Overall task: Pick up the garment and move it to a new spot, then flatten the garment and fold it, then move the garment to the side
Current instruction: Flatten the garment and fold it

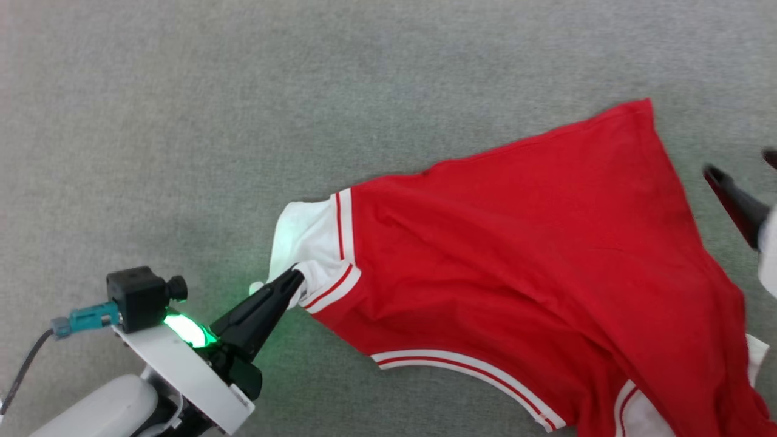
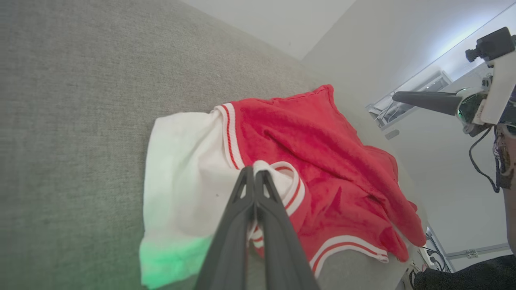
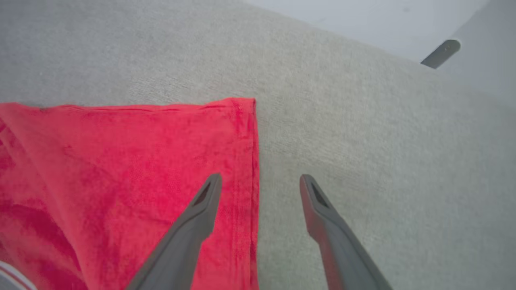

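Observation:
The garment [image 1: 522, 243], a red shirt with white sleeves and striped trim, lies stretched across the grey surface [image 1: 243, 121], its back side up. My left gripper [image 1: 295, 277] is shut on the plain cloth of a white sleeve [image 2: 278, 173], fingers pressed together. In the left wrist view the garment [image 2: 322, 161] spreads away from the fingers. At the right edge of the head view my right gripper [image 1: 740, 164] stands open, apart from the cloth. In the right wrist view my right gripper [image 3: 260, 179] hovers over the garment's hem corner [image 3: 238, 121], nothing between its fingers.
Grey carpet-like surface [image 3: 383, 141] extends far to the left and top in the head view. Its far edge and a pale floor [image 3: 363, 16] show beyond in the wrist views. My right gripper [image 2: 427, 100] appears at the upper right of the left wrist view.

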Controlling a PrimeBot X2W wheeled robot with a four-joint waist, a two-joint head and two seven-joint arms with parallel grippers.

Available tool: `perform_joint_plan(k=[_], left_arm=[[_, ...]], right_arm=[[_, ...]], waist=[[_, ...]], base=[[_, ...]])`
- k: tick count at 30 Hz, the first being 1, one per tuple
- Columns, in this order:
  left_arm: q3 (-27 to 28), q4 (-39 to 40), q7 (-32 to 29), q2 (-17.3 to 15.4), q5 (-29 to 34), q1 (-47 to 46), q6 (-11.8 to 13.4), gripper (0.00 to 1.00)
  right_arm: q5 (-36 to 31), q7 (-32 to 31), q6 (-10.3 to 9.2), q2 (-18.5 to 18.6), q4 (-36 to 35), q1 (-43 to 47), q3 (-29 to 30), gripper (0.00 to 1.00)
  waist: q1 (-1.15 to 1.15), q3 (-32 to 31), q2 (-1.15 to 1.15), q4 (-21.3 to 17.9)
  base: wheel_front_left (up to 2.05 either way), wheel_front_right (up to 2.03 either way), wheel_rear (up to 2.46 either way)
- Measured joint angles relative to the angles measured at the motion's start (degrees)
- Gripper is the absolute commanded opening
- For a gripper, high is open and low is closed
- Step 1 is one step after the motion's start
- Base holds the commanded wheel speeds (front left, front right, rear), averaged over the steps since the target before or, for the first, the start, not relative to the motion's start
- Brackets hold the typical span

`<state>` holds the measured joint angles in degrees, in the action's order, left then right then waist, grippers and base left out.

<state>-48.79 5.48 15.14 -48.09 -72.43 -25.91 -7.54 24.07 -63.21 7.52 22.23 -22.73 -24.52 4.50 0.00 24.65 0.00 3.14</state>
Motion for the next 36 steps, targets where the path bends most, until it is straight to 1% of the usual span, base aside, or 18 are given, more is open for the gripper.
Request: perform_joint_plan(k=[2, 6, 10, 13, 17, 21, 22, 23, 25, 26, 31, 36], left_arm=[[-0.33, 0.00, -0.01, 0.15, 0.00, -0.40, 0.00, 0.00], [-0.73, 0.09, 0.00, 0.43, 0.00, -1.35, 0.00, 0.00], [-1.33, 0.16, 0.00, 0.58, 0.01, -2.53, 0.00, 0.00], [-1.85, -0.04, 0.00, 1.01, 0.01, -3.01, 0.00, 0.00], [-2.57, -0.54, 0.00, 1.64, 0.00, -3.41, 0.00, 0.00], [-3.26, -0.82, 0.00, 2.02, -0.09, -4.14, 0.00, 0.00], [-3.33, -0.88, 0.00, 2.04, -0.09, -4.40, 0.00, 0.00], [-3.43, -1.01, 0.00, 2.05, -0.10, -4.53, 0.00, 0.00], [-3.55, -1.26, 0.00, 2.10, -0.15, -4.58, 0.00, 0.00], [-3.59, -1.36, 0.00, 2.12, -0.20, -4.58, 0.00, 0.00], [-3.26, -2.19, -0.01, 2.49, -0.63, -4.28, 0.00, 0.00], [-1.67, -2.72, -0.01, 2.33, -0.66, -3.56, 0.00, 0.00]], right_arm=[[-1.13, 0.52, 0.00, -0.12, 4.12, -4.03, -2.86, 1.00], [-3.70, 1.85, 0.00, -0.49, 12.45, -10.39, -6.69, 1.00], [-5.43, 2.85, 0.00, 0.16, 20.07, -14.84, -8.96, 1.00], [-6.31, 3.60, 0.00, 0.63, 24.90, -16.29, -10.17, 1.00], [-6.09, 4.46, 0.00, 0.78, 29.37, -17.22, -11.55, 1.00], [-5.49, 4.46, -0.03, 1.16, 31.59, -17.96, -12.88, 1.00], [-5.00, 4.38, -0.05, 1.21, 32.07, -18.10, -13.16, 0.65], [-4.71, 4.38, -0.05, 1.33, 32.42, -18.20, -13.45, 0.43], [-3.99, 4.41, -0.08, 1.55, 32.99, -18.41, -13.80, 0.04], [-3.79, 4.61, -0.08, 1.58, 33.28, -18.42, -13.94, 0.00], [-2.11, 9.43, -0.05, 0.25, 35.06, -18.06, -14.01, 0.00], [0.14, 15.51, -0.05, -2.80, 37.40, -17.96, -10.10, 0.00]], waist=[[0.00, 0.54, 0.00, 0.62], [0.00, 1.67, 0.00, 1.74], [0.00, 3.01, 0.00, 2.69], [0.00, 3.64, 0.00, 3.45], [0.00, 4.01, 0.00, 4.05], [0.00, 4.03, 0.00, 4.37], [0.00, 4.00, 0.00, 4.42], [0.00, 3.95, 0.00, 4.46], [0.00, 3.75, 0.00, 4.50], [0.00, 3.62, 0.00, 4.51], [0.00, 2.19, 0.00, 4.41], [0.00, 0.36, 0.00, 4.06]], base=[[0.00, 0.00, 0.00], [0.00, 0.00, 0.00], [0.00, 0.00, 0.00], [0.00, 0.00, 0.00], [0.00, 0.00, 0.00], [0.00, 0.00, 0.00], [0.00, 0.00, 0.00], [0.00, 0.00, 0.00], [0.00, 0.00, 0.00], [0.00, 0.00, 0.00], [0.00, 0.00, 0.00], [0.00, 0.00, 0.00]])
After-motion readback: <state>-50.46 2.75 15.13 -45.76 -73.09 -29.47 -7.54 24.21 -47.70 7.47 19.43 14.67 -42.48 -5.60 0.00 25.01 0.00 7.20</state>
